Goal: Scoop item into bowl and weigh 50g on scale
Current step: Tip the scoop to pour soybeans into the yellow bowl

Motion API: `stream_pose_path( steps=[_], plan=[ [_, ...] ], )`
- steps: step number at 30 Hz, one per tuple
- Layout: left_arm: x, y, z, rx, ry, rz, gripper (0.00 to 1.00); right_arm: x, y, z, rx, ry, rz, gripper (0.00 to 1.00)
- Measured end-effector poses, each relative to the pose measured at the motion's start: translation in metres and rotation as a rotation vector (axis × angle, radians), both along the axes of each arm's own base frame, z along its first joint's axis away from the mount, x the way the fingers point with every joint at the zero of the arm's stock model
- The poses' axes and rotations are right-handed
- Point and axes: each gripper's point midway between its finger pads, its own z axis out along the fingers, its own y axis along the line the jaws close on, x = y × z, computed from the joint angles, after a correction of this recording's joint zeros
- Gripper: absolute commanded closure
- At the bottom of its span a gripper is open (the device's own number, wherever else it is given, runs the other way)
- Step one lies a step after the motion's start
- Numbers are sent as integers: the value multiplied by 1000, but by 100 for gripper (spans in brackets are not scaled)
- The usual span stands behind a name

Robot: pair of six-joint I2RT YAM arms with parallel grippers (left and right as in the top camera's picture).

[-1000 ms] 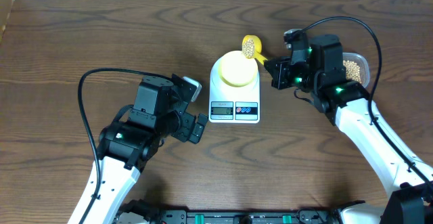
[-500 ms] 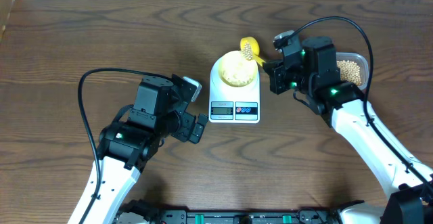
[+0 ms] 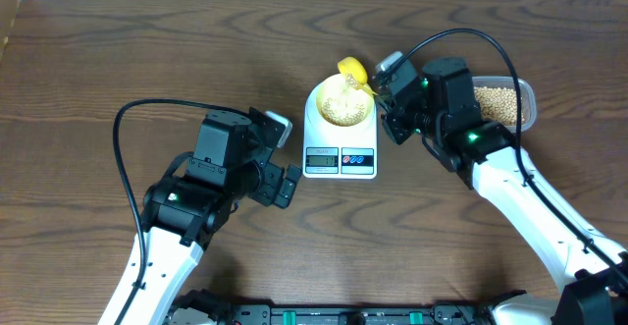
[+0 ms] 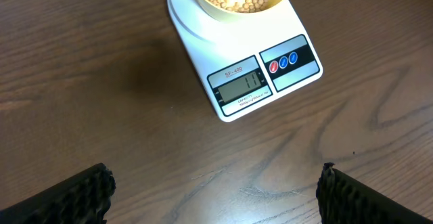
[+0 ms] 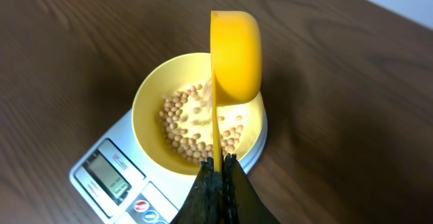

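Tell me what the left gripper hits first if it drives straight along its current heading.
Probably the scale, at its display edge: it lies ahead of the open left gripper, with only bare table between. Height is unclear, so it might meet the table first.

Right gripper [image 5: 218,166] pinches the scoop [image 5: 235,55] handle, tipped over the bowl [image 5: 150,97]; beans [image 5: 179,126] inside; scale [image 5: 155,183] beneath.
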Motion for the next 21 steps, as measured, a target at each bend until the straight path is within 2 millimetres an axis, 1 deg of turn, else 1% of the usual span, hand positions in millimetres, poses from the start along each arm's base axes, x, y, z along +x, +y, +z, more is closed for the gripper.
stream_pose_path(
  steps=[6, 14, 18, 21],
  plan=[
    [0, 0, 0, 0, 0, 0, 2, 1, 3, 2, -55, -58, 39, 99],
    [0, 0, 0, 0, 0, 0, 2, -1, 8, 2, -80, -76, 65, 99],
    [0, 0, 0, 0, 0, 0, 2, 2, 6, 2, -117, -106, 60, 99],
    [0, 0, 0, 0, 0, 0, 2, 6, 4, 5, -114, -120, 39, 99]
  ],
)
